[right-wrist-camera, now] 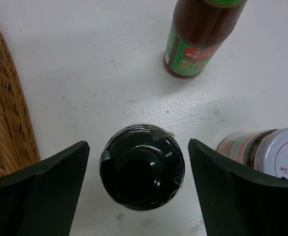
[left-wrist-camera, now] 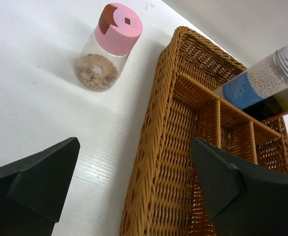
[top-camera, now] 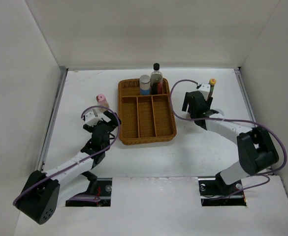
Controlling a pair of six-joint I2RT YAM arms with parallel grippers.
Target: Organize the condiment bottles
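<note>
The brown wicker tray (top-camera: 146, 129) holds a grey-lidded, blue-labelled jar (top-camera: 144, 84) and a tall dark black-capped bottle (top-camera: 156, 78) in its back compartment. A pink-lidded jar (left-wrist-camera: 109, 49) stands on the table left of the tray. My left gripper (left-wrist-camera: 135, 147) is open, straddling the tray's left rim (left-wrist-camera: 148, 162) with nothing in it. My right gripper (right-wrist-camera: 139, 145) is open around a short dark bottle's black cap (right-wrist-camera: 143, 166), with a gap on each side. The yellow-capped bottle (top-camera: 211, 86), its label green (right-wrist-camera: 190, 51), stands beyond it. A white-lidded jar (right-wrist-camera: 281, 152) is by the right finger.
White walls enclose the table on the left, back and right. The tray's three long front compartments (top-camera: 146, 115) hold nothing. Purple cables (top-camera: 183, 83) loop off both wrists. The right-side bottles stand spread apart to the right of the tray.
</note>
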